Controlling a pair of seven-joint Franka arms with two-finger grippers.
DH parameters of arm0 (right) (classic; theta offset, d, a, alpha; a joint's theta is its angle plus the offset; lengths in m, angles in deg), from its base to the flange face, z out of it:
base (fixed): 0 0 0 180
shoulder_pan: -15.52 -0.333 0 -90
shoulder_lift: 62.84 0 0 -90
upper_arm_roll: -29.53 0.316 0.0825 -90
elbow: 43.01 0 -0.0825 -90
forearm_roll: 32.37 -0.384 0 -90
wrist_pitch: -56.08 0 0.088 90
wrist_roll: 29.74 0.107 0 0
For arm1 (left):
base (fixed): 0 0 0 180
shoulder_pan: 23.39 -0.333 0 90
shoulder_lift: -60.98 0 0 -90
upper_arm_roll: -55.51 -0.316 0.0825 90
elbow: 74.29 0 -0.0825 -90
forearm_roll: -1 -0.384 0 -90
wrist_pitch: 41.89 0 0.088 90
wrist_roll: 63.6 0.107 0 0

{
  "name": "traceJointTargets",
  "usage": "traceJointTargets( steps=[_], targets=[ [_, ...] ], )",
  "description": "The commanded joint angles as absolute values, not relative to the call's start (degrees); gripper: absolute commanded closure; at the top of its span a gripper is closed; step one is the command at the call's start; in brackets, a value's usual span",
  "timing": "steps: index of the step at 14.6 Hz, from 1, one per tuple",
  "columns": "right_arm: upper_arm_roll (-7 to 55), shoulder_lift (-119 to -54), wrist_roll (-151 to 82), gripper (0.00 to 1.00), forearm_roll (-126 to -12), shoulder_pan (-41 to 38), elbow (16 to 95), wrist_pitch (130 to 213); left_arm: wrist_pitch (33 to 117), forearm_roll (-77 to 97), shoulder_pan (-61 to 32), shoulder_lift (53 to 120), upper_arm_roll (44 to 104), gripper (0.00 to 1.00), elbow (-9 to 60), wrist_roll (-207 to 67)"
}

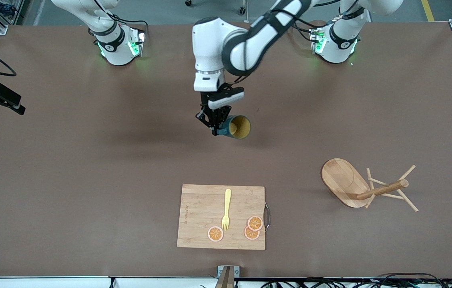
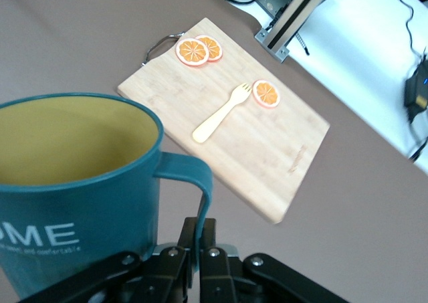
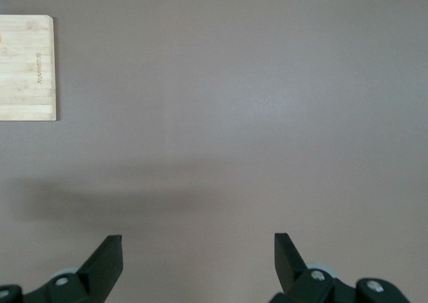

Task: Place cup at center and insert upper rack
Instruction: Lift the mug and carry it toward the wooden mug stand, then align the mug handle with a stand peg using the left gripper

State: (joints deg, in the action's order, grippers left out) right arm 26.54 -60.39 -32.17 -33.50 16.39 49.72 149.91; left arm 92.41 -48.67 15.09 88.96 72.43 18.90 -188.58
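The table (image 1: 89,160) carries a bamboo cutting board (image 1: 201,216) at the front-camera edge, bearing a yellow fork (image 1: 226,209) and orange slices (image 1: 252,228). The upper rack (image 1: 364,188) stands upright toward the left arm's end, post vertical. The left gripper (image 1: 215,120) hangs over the table centre, jaws clamped on the handle of the cup (image 1: 236,127), which is tilted. The right gripper (image 3: 198,256) waits with jaws wide. The left arm is likely nearer the rack.
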Motion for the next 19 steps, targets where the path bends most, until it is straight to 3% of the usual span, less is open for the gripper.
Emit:
traceJointTargets(
  steps=[1, 5, 11, 13, 19],
  targets=[
    [27.2, -58.3, -32.7, 0.00, -32.7, 17.0, 52.1, 150.8, 98.0, -42.0, 9.9, 85.2, 73.0, 1.00, 20.5, -186.8],
    [27.2, -58.3, -32.6, 0.00, -32.7, 17.1, 52.1, 150.3, 101.8, -28.4, -1.4, 82.9, 78.5, 1.00, 20.2, -178.1],
    [27.2, -57.8, -32.6, 0.00, -32.8, 17.2, 53.3, 149.9, 101.8, -13.8, -28.7, 82.3, 97.8, 1.00, 20.2, -163.8],
    [27.1, -57.7, -32.6, 0.00, -32.8, 17.3, 53.2, 149.7, 101.7, -9.9, -35.5, 82.6, 101.7, 1.00, 20.4, -160.9],
    [27.2, -57.2, -32.6, 0.00, -32.8, 16.9, 53.3, 150.1, 101.1, 4.7, -46.6, 83.2, 104.6, 1.00, 20.5, -153.8]
  ],
)
